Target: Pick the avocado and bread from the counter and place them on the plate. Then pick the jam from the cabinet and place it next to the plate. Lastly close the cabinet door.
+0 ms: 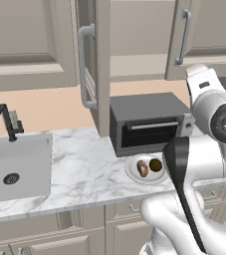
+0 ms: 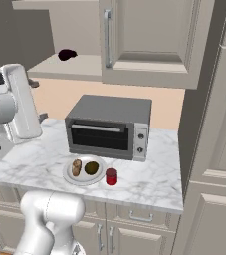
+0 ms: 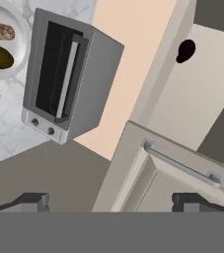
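From the right base view you see the jam (image 2: 111, 176) on the counter (image 2: 149, 182) just beside the plate (image 2: 84, 178), holding bread (image 2: 76, 167) and avocado (image 2: 91, 168). Your hand view shows the tool (image 3: 111, 201) spread apart, empty, near the cabinet door (image 3: 172, 163).

The counter (image 2: 154, 184) bears the toaster oven (image 2: 109, 125), plate (image 2: 70, 177) (holding food) and jam (image 2: 111, 177).
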Motion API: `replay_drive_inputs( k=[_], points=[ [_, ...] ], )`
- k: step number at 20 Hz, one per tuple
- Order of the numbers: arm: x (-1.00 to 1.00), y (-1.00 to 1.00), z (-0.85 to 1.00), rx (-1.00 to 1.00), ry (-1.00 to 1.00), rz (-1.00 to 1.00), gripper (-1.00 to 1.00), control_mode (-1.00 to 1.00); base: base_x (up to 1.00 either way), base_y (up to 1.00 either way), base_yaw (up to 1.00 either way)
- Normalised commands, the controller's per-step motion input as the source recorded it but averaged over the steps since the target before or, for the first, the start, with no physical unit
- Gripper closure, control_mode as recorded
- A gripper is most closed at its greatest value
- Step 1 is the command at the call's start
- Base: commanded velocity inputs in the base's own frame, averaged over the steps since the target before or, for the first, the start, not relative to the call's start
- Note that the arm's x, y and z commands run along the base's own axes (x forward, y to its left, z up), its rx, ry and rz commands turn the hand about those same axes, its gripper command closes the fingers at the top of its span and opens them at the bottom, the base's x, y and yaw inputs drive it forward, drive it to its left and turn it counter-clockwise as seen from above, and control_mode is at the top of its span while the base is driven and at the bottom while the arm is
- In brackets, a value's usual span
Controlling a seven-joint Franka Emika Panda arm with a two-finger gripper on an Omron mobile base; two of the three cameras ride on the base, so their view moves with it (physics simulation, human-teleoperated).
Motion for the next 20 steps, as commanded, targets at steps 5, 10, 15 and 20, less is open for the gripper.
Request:
replay_drive_inputs(
  k=[5,10,15,20],
  points=[
    [-0.54,0.2,-0.02,-0.04,-0.11,0.0,-1.0,-1.0,0.0,0.0,0.0],
    [-0.55,0.21,-0.11,-0.03,-0.1,-0.02,-1.0,-1.0,0.0,0.0,0.0],
    [-0.49,0.35,-0.03,-0.03,-0.04,-0.03,-1.0,-1.0,0.0,0.0,0.0],
    [-0.36,0.36,0.0,-0.03,-0.01,-0.05,-1.0,-1.0,0.0,0.0,0.0]
  ],
)
